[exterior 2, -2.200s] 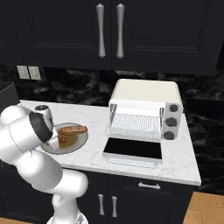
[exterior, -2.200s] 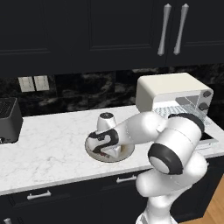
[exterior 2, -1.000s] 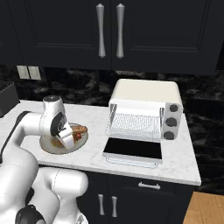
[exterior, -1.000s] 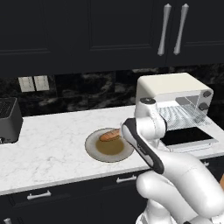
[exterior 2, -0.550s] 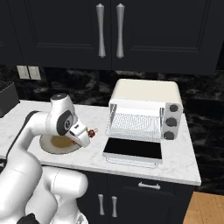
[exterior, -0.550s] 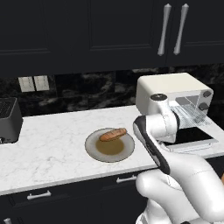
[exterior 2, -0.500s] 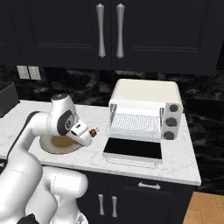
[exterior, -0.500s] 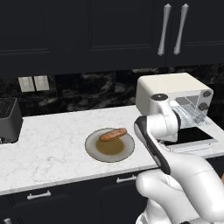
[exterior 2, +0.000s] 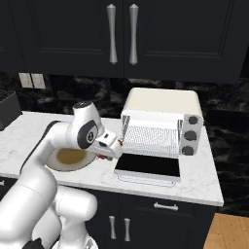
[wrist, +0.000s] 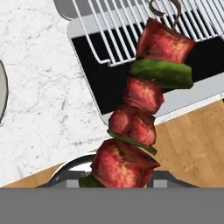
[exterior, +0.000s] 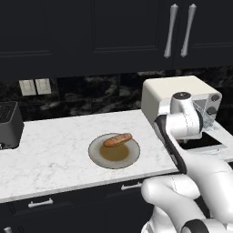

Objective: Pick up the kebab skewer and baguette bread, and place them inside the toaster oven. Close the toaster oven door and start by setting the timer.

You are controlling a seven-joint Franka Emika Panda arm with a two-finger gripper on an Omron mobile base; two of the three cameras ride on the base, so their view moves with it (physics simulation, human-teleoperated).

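The kebab skewer (wrist: pixel 142 103), chunks of red meat and green pepper on a thin metal pin, rises from the bottom of the hand view, and my gripper (exterior 2: pixel 116 148) is shut on its lower end. It hangs above the front left corner of the toaster oven door (wrist: pixel 103 85), which lies open and flat, with the wire rack (wrist: pixel 116 30) just beyond. The cream toaster oven (exterior 2: pixel 163 112) stands at the right of the counter. Left alone on the round plate (exterior: pixel 98 157) is the orange-brown baguette bread (exterior: pixel 117 140).
A black slot toaster (exterior: pixel 7 125) stands at the counter's far left. Three dark knobs (exterior 2: pixel 190 135) sit on the oven's right side. Dark wall cabinets hang above. White marble counter (exterior: pixel 50 150) spreads left of the plate; wooden floor lies below the counter edge.
My arm has swung right from the plate to the open oven door, carrying the kebab skewer. The baguette bread has stayed on the plate.
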